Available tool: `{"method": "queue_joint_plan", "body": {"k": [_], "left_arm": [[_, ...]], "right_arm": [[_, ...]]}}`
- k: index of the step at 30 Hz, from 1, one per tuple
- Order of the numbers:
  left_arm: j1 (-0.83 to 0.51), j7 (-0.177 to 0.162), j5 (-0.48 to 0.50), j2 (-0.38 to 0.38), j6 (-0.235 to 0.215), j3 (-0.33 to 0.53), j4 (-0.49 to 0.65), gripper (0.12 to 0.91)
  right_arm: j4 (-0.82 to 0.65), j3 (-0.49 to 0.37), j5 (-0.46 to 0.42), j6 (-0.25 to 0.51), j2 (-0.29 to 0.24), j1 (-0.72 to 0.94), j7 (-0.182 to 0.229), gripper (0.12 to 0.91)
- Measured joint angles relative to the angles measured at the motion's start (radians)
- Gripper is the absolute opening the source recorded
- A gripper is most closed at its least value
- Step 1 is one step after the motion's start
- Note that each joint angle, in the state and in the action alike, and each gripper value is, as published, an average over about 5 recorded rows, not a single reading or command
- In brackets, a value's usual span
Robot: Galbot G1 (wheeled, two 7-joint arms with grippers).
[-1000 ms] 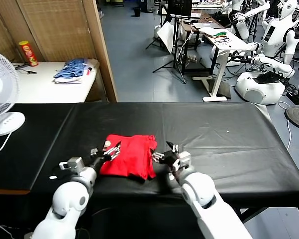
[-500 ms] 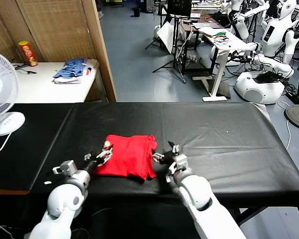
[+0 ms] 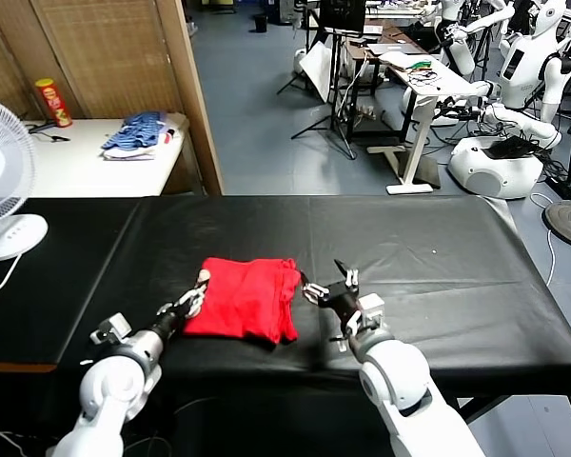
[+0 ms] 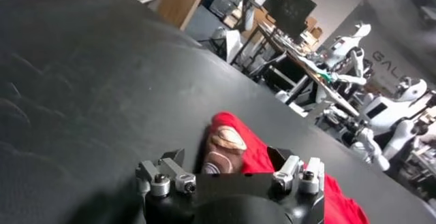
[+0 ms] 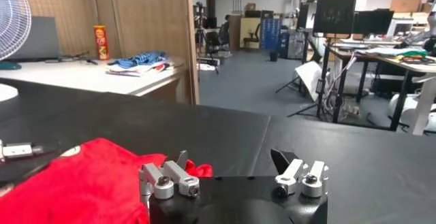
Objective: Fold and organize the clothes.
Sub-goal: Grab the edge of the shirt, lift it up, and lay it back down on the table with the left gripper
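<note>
A: Red T-shirt [image 3: 245,299] lying on the black table [image 3: 438,276], near the front edge, a little left of centre; already folded into a compact, roughly square bundle, with some layered edges bunched along its right side.

B: Any print showing?

A: A brown-and-white patch at the left corner, right by the left pincer [image 3: 192,299]; plain red elsewhere.

B: And the pincers?

A: Left pincer at the bundle's left edge, touching or just beside that corner; fingers spread apart in the left wrist view, that corner between them. Right pincer [image 3: 335,288] just beside the bundle's right edge, apart from the cloth; fingers likewise spread wide, holding nothing.

B: So how far along?

A: Judged as near the end; folding looks done, with sleeves and hem tucked out of sight; both pincers open. Left to do, perhaps: tidying the bunched right edge, squaring the bundle, or shifting it to a final spot; cannot tell from here whether another fold is wanted.

B: Anything else about?

A: Blue striped pile [image 3: 135,132] on the white side table well behind; white fan [image 3: 2,181] at the far left; neither involved.
</note>
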Motion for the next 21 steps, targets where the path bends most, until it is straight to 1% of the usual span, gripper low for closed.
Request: {"method": "queue_joint_plan", "body": {"k": [2, 3, 5, 6, 9, 10, 12, 14, 17, 21], "left_arm": [[0.000, -0.001, -0.004, -0.002, 0.005, 0.001, 0.004, 0.542], [-0.001, -0.001, -0.006, -0.004, 0.008, 0.001, 0.006, 0.475], [-0.002, -0.003, -0.009, -0.006, 0.013, 0.002, 0.008, 0.374], [-0.004, -0.004, -0.011, -0.006, 0.015, 0.002, 0.008, 0.307], [-0.008, -0.009, -0.011, -0.007, 0.022, 0.003, 0.006, 0.175], [-0.010, -0.014, -0.004, -0.007, 0.024, 0.003, 0.004, 0.154], [-0.014, -0.024, 0.024, -0.006, 0.026, 0.003, -0.005, 0.142], [-0.016, -0.031, 0.074, -0.004, 0.023, 0.003, -0.014, 0.143], [-0.017, -0.027, 0.182, 0.010, 0.012, 0.003, -0.029, 0.138], [-0.011, -0.023, 0.366, 0.054, -0.014, 0.000, -0.039, 0.138]], "right_arm": [[0.002, 0.004, 0.000, 0.000, 0.000, -0.001, 0.000, 0.798], [0.003, 0.006, 0.000, 0.000, 0.000, -0.002, 0.000, 0.798], [0.004, 0.010, 0.000, 0.000, -0.001, -0.004, -0.001, 0.798], [0.005, 0.012, 0.000, 0.000, -0.001, -0.004, -0.001, 0.798], [0.006, 0.018, -0.002, -0.001, 0.001, -0.007, 0.001, 0.798], [0.007, 0.020, -0.005, -0.002, 0.002, -0.008, 0.003, 0.798], [0.008, 0.026, -0.015, -0.006, 0.007, -0.012, 0.010, 0.798], [0.011, 0.033, -0.029, -0.010, 0.013, -0.019, 0.018, 0.798], [0.018, 0.043, -0.050, -0.012, 0.017, -0.032, 0.023, 0.798], [0.030, 0.057, -0.076, -0.012, 0.017, -0.054, 0.025, 0.798]]}}
